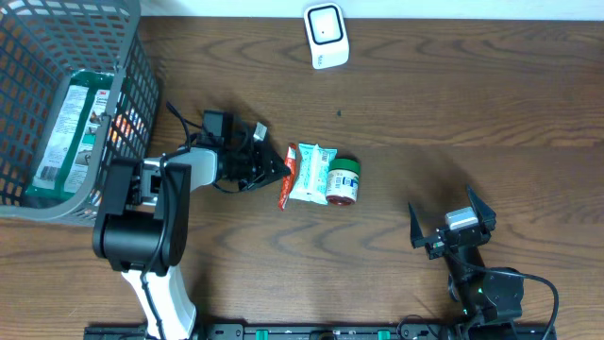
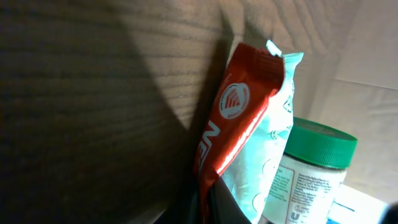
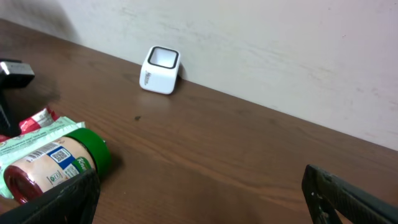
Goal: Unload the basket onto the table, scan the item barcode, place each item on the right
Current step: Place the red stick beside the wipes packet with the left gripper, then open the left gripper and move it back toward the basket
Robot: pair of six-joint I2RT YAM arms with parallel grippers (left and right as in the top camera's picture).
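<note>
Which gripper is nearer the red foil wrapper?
Left. The left gripper pinches one edge of the red foil wrapper; the right gripper sits open, far to its right.

The table (image 1: 453, 104) was brown wood, visibly grained and dull. The basket (image 1: 142, 85) was grey plastic mesh. The scanner (image 1: 326, 36) was smooth white plastic. The red packet (image 2: 230, 130) was glossy, crinkled film. The jar (image 2: 305, 186) had a ribbed green plastic lid (image 2: 320, 144).

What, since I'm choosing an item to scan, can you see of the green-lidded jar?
The jar is squat, with a ribbed green screw lid, a pale label bearing a barcode turned upward, and red at its base. It lies on its side on the wooden table, lid on, resting against a pale teal packet.
</note>
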